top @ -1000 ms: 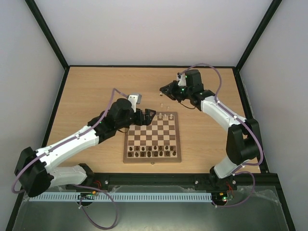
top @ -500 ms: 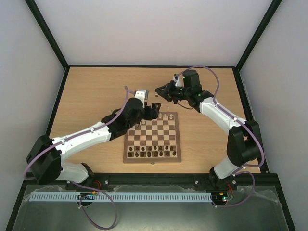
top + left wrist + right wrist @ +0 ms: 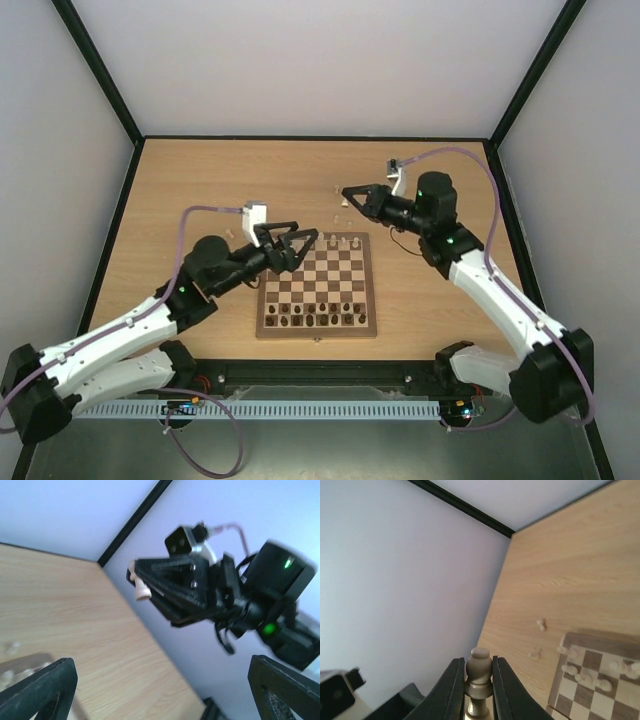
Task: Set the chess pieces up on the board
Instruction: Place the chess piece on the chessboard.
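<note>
My right gripper [image 3: 480,680] is shut on a pale cream chess piece [image 3: 480,670], held upright above the table. In the top view it [image 3: 348,192] hangs beyond the far edge of the board [image 3: 318,333]. The left wrist view shows that same piece [image 3: 141,587] in the right gripper's tip. My left gripper [image 3: 305,248] is wide open and empty, raised over the board's far-left corner. A few cream pieces [image 3: 347,241] stand on the far row, and they also show in the right wrist view [image 3: 600,682]. Dark pieces fill the near rows.
Two loose cream pieces [image 3: 541,625] [image 3: 535,655] lie on the tabletop just beyond the board's corner [image 3: 600,636]. Black frame rails and pale walls close in the table on three sides. The two grippers face each other a short distance apart.
The left arm drew back and turned, and its gripper now points up toward the right gripper. The right arm swung its wrist rightward and lifted, still holding the cream piece.
</note>
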Motion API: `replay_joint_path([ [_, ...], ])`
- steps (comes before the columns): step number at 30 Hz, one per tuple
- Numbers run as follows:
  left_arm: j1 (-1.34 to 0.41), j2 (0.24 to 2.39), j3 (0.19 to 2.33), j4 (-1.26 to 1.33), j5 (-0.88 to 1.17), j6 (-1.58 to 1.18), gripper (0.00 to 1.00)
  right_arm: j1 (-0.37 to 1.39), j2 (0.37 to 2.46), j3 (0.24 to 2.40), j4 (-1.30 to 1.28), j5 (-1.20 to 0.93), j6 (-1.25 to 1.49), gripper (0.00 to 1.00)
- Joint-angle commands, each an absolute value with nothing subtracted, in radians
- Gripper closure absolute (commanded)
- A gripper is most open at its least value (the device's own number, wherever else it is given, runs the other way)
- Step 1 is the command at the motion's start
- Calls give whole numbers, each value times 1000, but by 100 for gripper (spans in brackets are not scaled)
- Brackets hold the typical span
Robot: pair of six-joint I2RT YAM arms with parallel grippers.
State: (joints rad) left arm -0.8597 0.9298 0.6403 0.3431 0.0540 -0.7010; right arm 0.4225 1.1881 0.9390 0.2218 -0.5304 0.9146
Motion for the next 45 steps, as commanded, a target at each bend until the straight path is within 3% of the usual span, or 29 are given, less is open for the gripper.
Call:
replay_joint_path([
  [1,-763,888,570,564,326,-953,3,447,1065,854,428,-497,879,90],
  [4,-690,936,519,762,464,-1121,3,469,1023,822,502,-490,886,90],
  [11,-693,1076,502,1138,570,-1332,2,557,1003,803,633,-471,916,90],
  [17,-732,1064,510,1172,542,-1331,4,613,1016,827,633,-439,901,90],
  [34,-742,1013,431,1237,371,-1331,23,784,1051,784,731,-296,918,90],
  [41,-743,1026,434,1270,374,-1354,39,799,1059,766,743,-267,920,91],
  [45,-742,1036,432,1280,375,-1359,42,801,1076,772,753,-266,923,91],
])
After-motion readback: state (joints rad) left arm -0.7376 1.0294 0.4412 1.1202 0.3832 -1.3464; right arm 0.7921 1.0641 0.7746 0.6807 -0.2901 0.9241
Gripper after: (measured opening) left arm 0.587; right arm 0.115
